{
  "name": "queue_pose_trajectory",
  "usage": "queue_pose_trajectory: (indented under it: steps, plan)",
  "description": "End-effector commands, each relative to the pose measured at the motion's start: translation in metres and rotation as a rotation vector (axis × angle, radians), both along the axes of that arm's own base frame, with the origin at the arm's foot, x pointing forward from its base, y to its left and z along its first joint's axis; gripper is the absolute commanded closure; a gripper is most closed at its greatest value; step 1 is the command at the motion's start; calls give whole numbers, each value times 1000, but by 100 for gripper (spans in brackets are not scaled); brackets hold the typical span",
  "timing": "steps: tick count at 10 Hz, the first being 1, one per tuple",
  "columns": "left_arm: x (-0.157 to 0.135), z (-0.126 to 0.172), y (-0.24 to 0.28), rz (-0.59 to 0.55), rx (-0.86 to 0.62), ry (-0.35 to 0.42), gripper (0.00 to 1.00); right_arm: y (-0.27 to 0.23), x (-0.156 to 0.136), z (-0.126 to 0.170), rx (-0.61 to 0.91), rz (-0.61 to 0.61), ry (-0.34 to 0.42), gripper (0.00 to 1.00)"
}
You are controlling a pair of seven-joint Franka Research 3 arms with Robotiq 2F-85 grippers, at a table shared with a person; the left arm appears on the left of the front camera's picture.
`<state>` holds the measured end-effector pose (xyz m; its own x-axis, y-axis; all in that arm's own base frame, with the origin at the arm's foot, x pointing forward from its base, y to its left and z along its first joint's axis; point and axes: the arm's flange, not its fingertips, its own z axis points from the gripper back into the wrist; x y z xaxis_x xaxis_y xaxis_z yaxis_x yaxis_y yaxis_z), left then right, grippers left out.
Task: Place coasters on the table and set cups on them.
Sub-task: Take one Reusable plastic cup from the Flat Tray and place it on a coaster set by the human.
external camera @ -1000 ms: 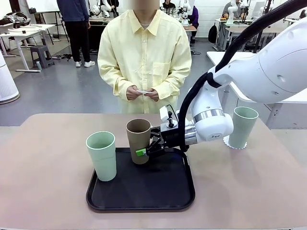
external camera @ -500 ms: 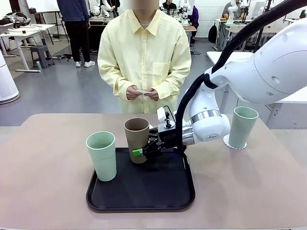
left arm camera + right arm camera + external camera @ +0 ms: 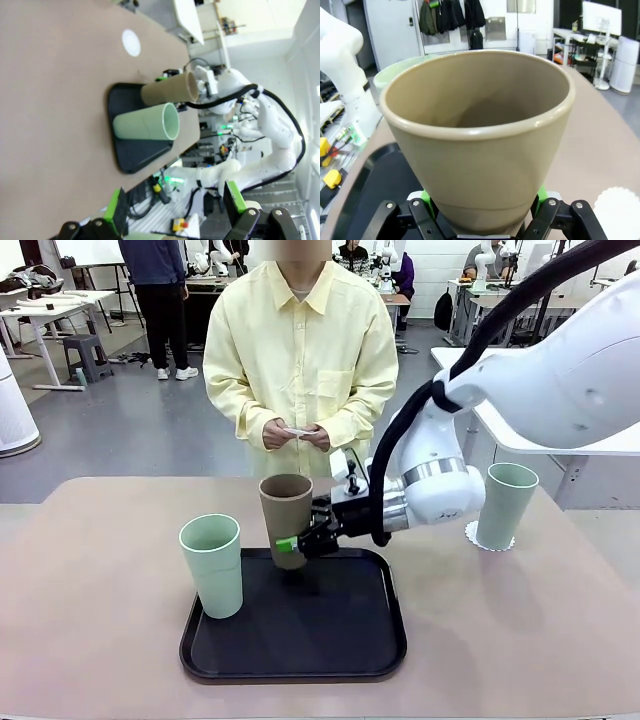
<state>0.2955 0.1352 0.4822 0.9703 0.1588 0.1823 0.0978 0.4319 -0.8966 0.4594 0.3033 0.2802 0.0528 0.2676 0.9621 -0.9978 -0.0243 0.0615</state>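
My right gripper (image 3: 298,543) is shut on the lower part of the brown cup (image 3: 287,519), which hangs upright just above the black tray (image 3: 340,635). In the right wrist view the brown cup (image 3: 480,135) sits between my green pads (image 3: 538,194). A mint cup (image 3: 212,565) stands on the tray's left part. Another mint cup (image 3: 505,504) stands on a white coaster (image 3: 480,539) at the right of the table (image 3: 100,620). A bare coaster (image 3: 131,42) lies on the table beyond the tray, also seen as the coaster (image 3: 620,210). My left gripper (image 3: 175,205) hangs open, far from the cups.
A person in a pale yellow shirt stands at the far side, holding a small white piece (image 3: 300,431) in both hands. My right arm (image 3: 440,485) reaches across the table's right half. Bare tabletop lies left of the tray and in front of it.
My right gripper has closed on the brown cup and raised it a little off the tray, shifting slightly away from me. The mint cups and the person have not moved.
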Motion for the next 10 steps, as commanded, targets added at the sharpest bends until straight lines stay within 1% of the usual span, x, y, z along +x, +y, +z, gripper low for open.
queue_pose_trajectory:
  steps: [1, 2, 3, 4, 5, 6, 7, 8, 9, 10]
  plan:
    - [1, 0, 0, -2, -13, -15, 0, -9, -17, 71, -18, -34, -31, 100]
    - [1, 0, 0, -2, -13, -15, 0, -7, -16, 96, -44, -44, -30, 100]
    - [1, 0, 0, -2, -13, -15, 0, -2, -14, 114, -68, -45, -23, 100]
    - [1, 0, 0, -2, -13, -15, 0, 0, -8, 121, -87, -54, -16, 100]
    - [1, 0, 0, -2, -13, -15, 0, 2, -2, 122, -104, -65, 4, 100]
    - [1, 0, 0, -2, -13, -15, 0, 4, -1, 118, -163, -87, 17, 100]
    - [1, 0, 0, -2, -13, -15, 0, -3, -12, 133, -64, -59, -38, 100]
    - [1, 0, 0, -2, -13, -15, 0, -3, -12, 133, -64, -59, -38, 100]
    - [1, 0, 0, -2, -13, -15, 0, -2, -10, 126, -107, -72, -18, 19]
    - [1, 0, 0, -2, -13, -15, 0, 0, 14, 131, -121, -52, -22, 19]
